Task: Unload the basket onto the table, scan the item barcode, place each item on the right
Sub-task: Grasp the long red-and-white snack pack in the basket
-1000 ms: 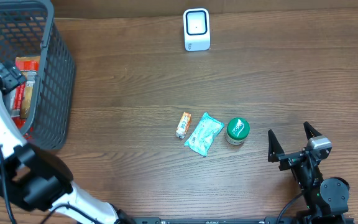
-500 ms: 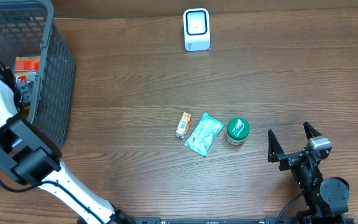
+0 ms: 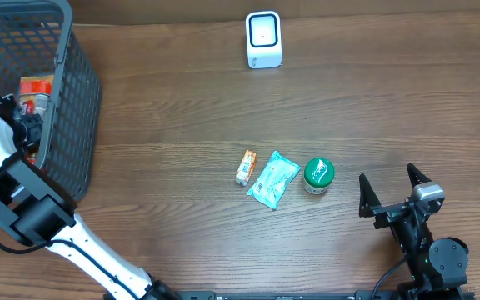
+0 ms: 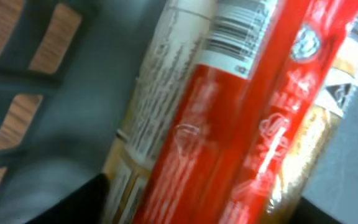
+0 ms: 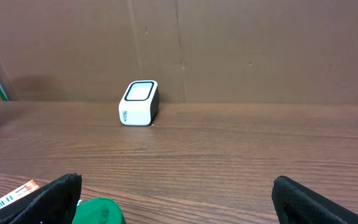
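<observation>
Left end effector [image 3: 28,125] has sunk deeper into basket [image 3: 75,100] at desk's [image 3: 182,108] far-left corner, right at red packet [image 4: 229,124]; grip prob forming, can't tell. Right end effector [image 3: 387,173] gaping. Pick + scan pending

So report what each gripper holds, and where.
Right gripper: empty. Left gripper: at the long red plastic packet in the dark mesh basket; hold cannot be told.

left arm [image 3: 25,212]: stretched far forward, wrist bent down | left gripper [image 3: 27,129]: 2 fingers [image 4: 98,202] show only as dark blurred tips at the wrist view's bottom corners, closure unclear | right arm [image 3: 436,254]: folded low behind its gripper | right gripper [image 3: 386,175]: level, pointing forward, 2 fingers [image 5: 58,199] spread wide apart
</observation>
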You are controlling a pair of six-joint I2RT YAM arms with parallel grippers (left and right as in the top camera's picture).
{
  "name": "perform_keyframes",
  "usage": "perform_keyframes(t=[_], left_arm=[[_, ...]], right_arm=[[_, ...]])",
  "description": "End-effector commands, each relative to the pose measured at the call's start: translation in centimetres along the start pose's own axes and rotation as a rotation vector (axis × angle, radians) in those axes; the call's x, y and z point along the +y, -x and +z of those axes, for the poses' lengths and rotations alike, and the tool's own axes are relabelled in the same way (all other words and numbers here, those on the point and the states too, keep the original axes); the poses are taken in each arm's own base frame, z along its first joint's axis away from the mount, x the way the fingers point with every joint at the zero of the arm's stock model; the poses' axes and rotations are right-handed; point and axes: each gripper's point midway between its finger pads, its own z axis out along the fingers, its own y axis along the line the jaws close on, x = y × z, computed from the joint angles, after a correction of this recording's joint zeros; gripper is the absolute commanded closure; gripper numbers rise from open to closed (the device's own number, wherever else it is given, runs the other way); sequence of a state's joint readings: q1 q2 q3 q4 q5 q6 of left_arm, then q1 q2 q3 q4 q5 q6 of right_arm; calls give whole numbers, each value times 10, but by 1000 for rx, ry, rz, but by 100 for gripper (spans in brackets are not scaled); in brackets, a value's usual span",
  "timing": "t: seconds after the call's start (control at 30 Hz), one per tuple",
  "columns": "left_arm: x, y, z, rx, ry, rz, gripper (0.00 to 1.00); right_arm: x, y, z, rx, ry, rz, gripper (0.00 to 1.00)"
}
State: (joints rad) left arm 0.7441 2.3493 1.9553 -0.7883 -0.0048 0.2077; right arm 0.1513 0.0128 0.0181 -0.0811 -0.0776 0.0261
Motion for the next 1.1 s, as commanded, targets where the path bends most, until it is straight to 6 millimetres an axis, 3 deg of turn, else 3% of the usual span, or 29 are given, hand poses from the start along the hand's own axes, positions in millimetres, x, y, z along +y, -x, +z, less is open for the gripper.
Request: perform_keyframes(t=[0.0, 0.17, 0.23, 0.33, 0.5, 0.73, 0.77, 0.83, 0.87, 0.9, 0.93, 1.07], left_arm=[[-9, -35, 37, 116, -31, 6, 55], [-11, -35, 37, 120, -33, 10, 87], [-11, -35, 35, 119, -32, -2, 95], [-10, -27, 23, 98, -27, -20, 96], [-4, 3, -26, -7, -7, -68, 96], [0, 52, -137, -255, 20, -127, 96], [-2, 61, -166, -319, 23, -122, 96], [-6, 69, -199, -389, 24, -125, 96], [-9, 74, -228, -448, 22, -133, 96], [-11, 76, -244, -481, 18, -143, 96], [-17, 77, -280, -547, 4, -177, 96], [-24, 70, -348, -666, -37, -274, 96]], right_arm=[[-2, -2, 0, -3, -7, -5, 0], [-2, -2, 0, -3, -8, -5, 0], [-2, -2, 0, -3, -8, -5, 0], [-2, -2, 0, -3, -7, -5, 0], [-2, -2, 0, -3, -7, -5, 0], [-2, -2, 0, -3, -7, -5, 0], [-2, -2, 0, -3, -8, -5, 0], [-2, -2, 0, -3, -8, -5, 0], [-2, -2, 0, -3, -8, -5, 0], [-2, -2, 0, -3, -8, -5, 0], [-2, -2, 0, -3, -8, -5, 0], [-2, -2, 0, -3, -8, -5, 0]])
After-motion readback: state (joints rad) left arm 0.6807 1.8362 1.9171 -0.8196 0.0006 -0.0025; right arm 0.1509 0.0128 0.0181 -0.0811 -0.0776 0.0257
